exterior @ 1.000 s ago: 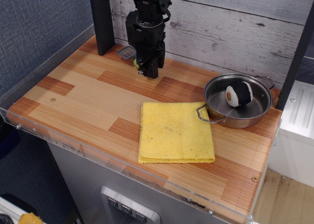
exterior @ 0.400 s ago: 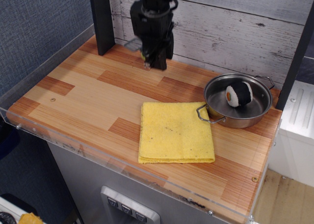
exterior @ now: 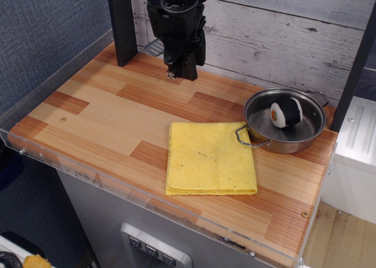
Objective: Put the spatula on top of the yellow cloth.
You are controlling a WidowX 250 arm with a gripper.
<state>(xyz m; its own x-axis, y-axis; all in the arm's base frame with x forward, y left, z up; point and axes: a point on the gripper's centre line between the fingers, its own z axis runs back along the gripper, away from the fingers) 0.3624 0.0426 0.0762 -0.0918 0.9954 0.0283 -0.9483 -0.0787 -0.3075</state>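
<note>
The spatula shows only as its grey slotted blade (exterior: 154, 47), sticking out to the left of my gripper; the light-green handle is hidden behind the fingers. My gripper (exterior: 180, 72) is at the back of the wooden table, raised a little off the surface and shut on the spatula's handle. The yellow cloth (exterior: 210, 158) lies flat near the table's front, to the right of and nearer than the gripper, with nothing on it.
A steel pan (exterior: 305, 136) holding a black-and-white plush ball (exterior: 286, 112) stands at the right, its handle touching the cloth's far right corner. A black post (exterior: 121, 21) rises at the back left. A clear plastic rim (exterior: 117, 183) lines the table's front edge.
My gripper has risen from the table at the back, and the spatula's blade has gone up with it. The cloth, pan and ball have not moved.
</note>
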